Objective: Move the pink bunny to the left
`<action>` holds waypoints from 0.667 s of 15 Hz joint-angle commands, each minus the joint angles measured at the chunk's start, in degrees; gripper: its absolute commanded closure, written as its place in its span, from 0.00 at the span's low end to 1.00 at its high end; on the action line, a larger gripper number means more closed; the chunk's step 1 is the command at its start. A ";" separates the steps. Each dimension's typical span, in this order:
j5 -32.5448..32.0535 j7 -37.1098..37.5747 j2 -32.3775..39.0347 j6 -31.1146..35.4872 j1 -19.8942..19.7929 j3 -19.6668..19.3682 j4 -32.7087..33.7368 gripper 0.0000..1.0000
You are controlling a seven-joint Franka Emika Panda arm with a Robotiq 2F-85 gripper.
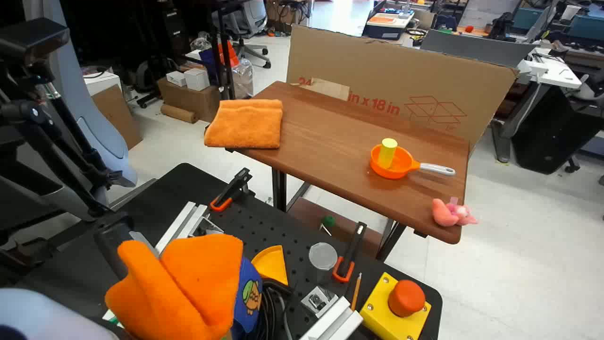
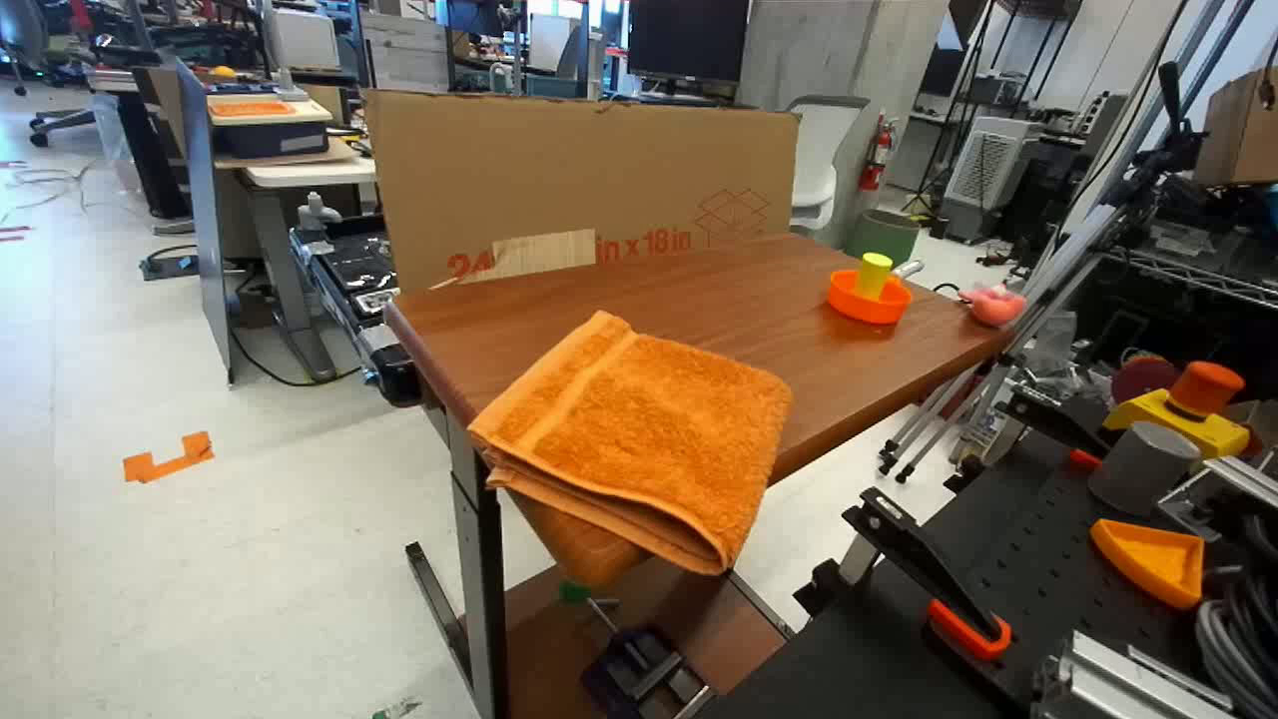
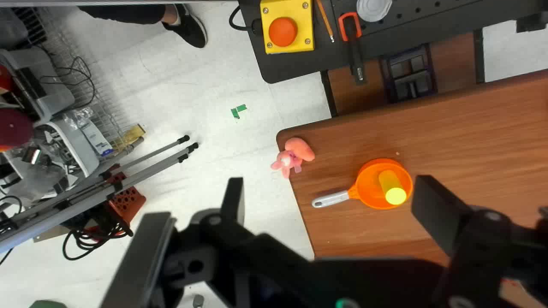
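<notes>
The pink bunny (image 1: 450,212) is a small salmon-pink soft toy lying at the corner of the brown table (image 1: 325,137), partly over the edge. It also shows in an exterior view (image 2: 993,305) at the table's far right end. In the wrist view the bunny (image 3: 299,149) lies near the table corner, above and left of the pan's handle. My gripper (image 3: 329,182) is open with nothing between its fingers. It is high above the table, and the bunny is beyond the fingertips, apart from them. I cannot make out the gripper in either exterior view.
An orange bowl-like pan (image 3: 372,201) with a grey handle holds a yellow cylinder (image 3: 391,188), near the bunny. An orange folded cloth (image 2: 649,429) hangs over the table's opposite end. A cardboard sheet (image 1: 401,71) stands along the back. A black bench (image 1: 283,236) carries a yellow-and-red button box (image 1: 391,307).
</notes>
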 commanded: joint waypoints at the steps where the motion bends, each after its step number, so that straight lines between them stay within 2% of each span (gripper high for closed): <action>1: -0.45 0.43 0.00 -0.31 0.78 -0.57 0.17 0.00; 8: -0.46 0.44 -0.01 -0.31 0.78 -0.57 0.17 0.00; 10: 1.09 3.77 5.50 1.65 0.69 -0.29 2.59 0.00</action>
